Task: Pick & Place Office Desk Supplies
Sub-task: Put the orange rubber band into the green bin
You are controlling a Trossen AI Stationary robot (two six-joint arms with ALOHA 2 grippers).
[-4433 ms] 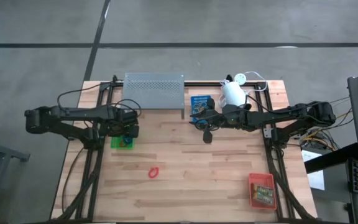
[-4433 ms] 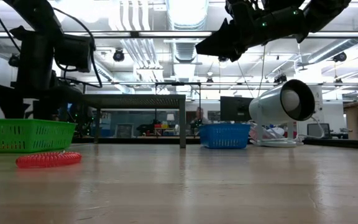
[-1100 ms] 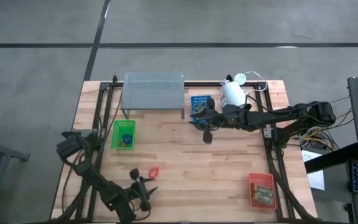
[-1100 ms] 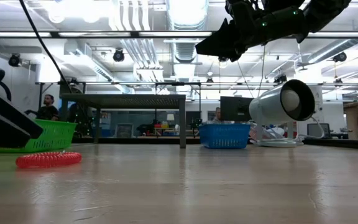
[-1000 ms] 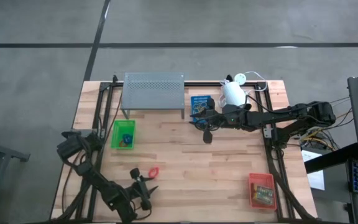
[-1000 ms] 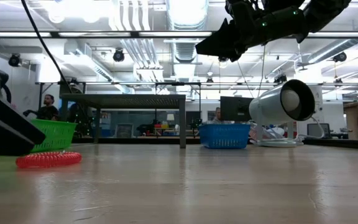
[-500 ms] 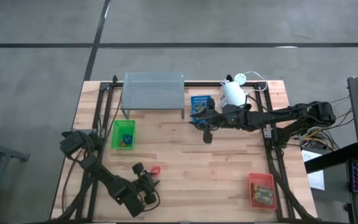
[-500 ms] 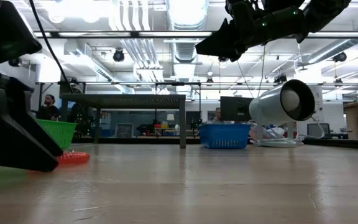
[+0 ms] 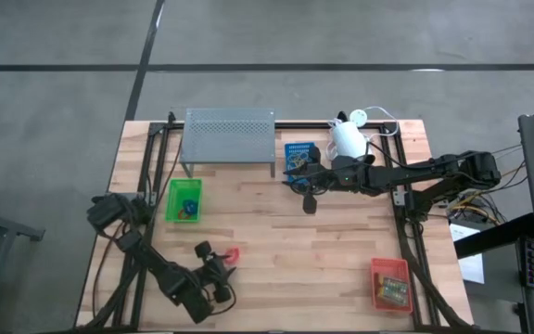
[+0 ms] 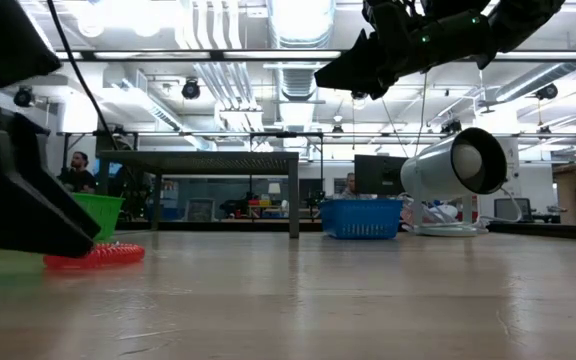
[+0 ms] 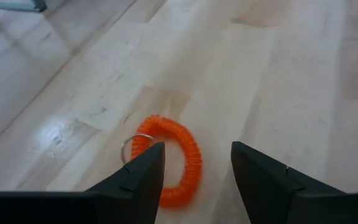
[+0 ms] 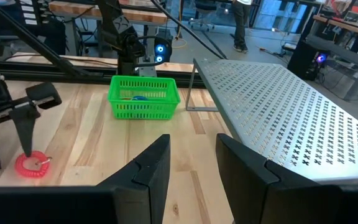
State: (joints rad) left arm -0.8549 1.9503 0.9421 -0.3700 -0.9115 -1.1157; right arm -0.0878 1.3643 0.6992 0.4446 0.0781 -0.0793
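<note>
The left gripper (image 9: 219, 269) is held low over the front part of the table (image 9: 276, 269), with its jaws spread and nothing pinched between them. The red coil loop (image 11: 169, 158) is seen lying flat on the wood just ahead of the fingertips (image 11: 148, 163), partly in line with the gap between the jaws and toward one finger; a small metal ring (image 11: 133, 144) is attached to it. In the low view the loop is partly hidden behind the dark body of that arm.

The right gripper (image 9: 309, 199) is held up in the air, near the blue tray (image 9: 298, 154) and the white lamp (image 9: 349, 139). Its jaws are parted, and nothing is seen between them.

Well beyond the right jaws, the green tray (image 12: 143, 96) is found on the table beside the grey perforated shelf (image 12: 272, 106), with a blue item inside. A red-orange tray (image 9: 390, 283) with small printed boxes is placed at the front right corner.
</note>
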